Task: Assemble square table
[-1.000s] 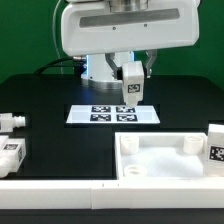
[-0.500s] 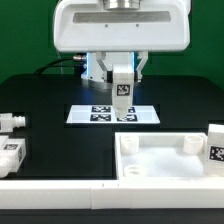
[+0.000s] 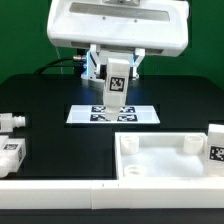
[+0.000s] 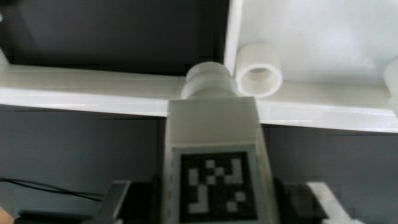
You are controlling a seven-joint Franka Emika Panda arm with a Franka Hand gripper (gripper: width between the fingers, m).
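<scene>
A white robot arm is reaching down over the middle of a black desk. Its gripper (image 3: 117,72) is clenched around one short white leg (image 3: 116,90), grasping it by the upper part. The leg's black-and-white tag is facing the near edge of the desk. The leg is hanging off the surface, leaning slightly, above the near part of the marker board (image 3: 85,115), which is lying flat in the middle of the desk.

The square table top (image 3: 160,172), a white tray with a raised rim, is lying open side up towards the desk's near corner on the exterior view's right. Round sockets are showing inside its two far corners. Another tagged leg (image 3: 216,145) is standing at the tray's side nearest the desk edge on the exterior view's right; whether they are touching is hard to tell.

Two more white legs are lying near the desk edge on the exterior view's left: one (image 3: 9,121) farther back, one (image 3: 11,155) closer to the near edge. A long white bar (image 3: 70,190) is running along the near edge, in front of the tray and that closer leg.

From the wrist view, the held leg (image 4: 217,140) is filling the centre, tag towards the camera, clamped between the fingers (image 4: 320,198). Beyond its tip, the tray's rim (image 4: 107,92) and one round socket (image 4: 267,80) are showing.
</scene>
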